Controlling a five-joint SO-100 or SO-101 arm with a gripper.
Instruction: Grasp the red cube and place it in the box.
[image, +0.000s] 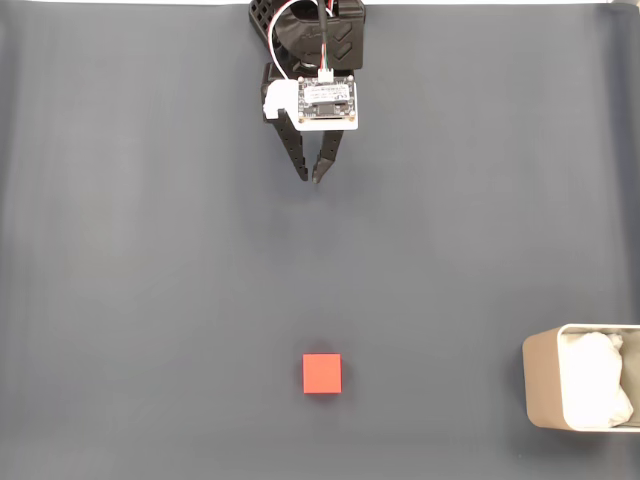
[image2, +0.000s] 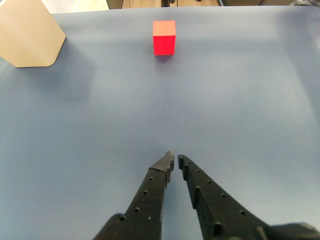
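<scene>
Near frame bottom, unmarked red cube

Even, soft light covers my mat, bright at the far edge in both views, with faint shadows beside the red cube and the box, everything sharp and glare-free.

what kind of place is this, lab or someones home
Likely a tabletop robot test bench; lab or home, I cannot tell. A plain grey mat covers the table, with just a red cube, a padded box and the gripper.
</scene>
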